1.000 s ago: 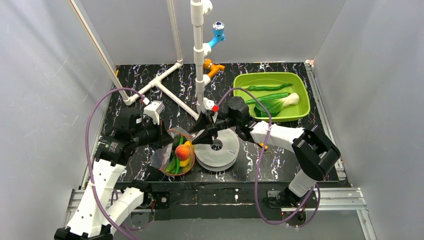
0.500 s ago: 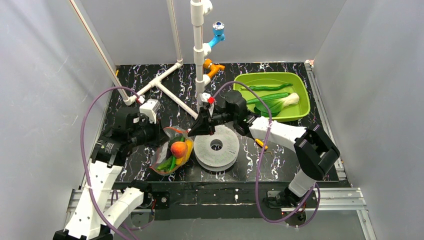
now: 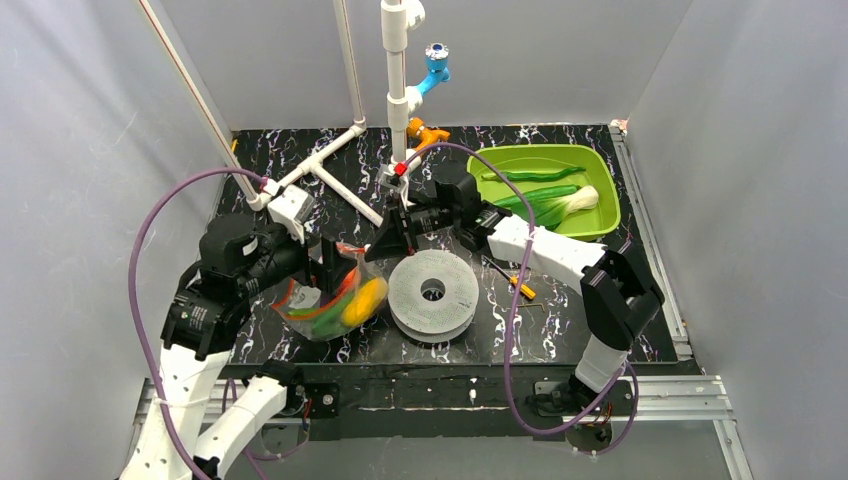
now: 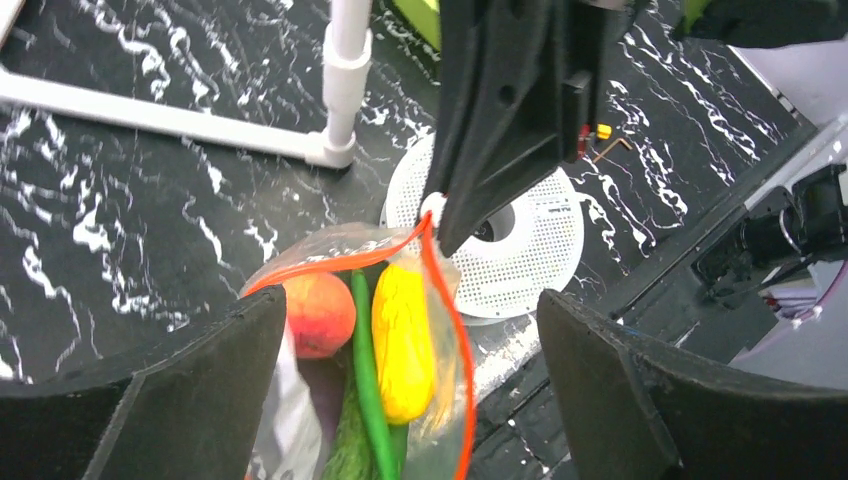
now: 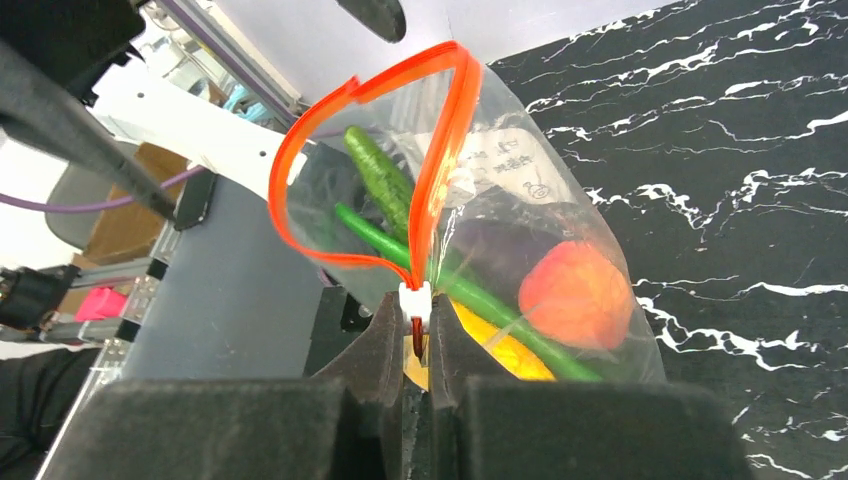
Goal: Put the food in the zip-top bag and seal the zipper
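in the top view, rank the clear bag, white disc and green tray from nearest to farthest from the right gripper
1. clear bag: touching, pinched at its orange strip by the right gripper, hanging to its left.
2. white disc: close by on the table, toward the arm bases.
3. green tray: farthest, at the back right.

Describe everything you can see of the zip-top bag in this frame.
The zip-top bag is clear, floppy plastic with faint printing, edged by an orange-red zipper whose two sides gape in an open loop. The right gripper pinches the white slider at one end. Inside lie an orange-red fruit, a yellow piece and long green peppers. It sits between the open fingers of the left gripper, beside a white perforated disc.
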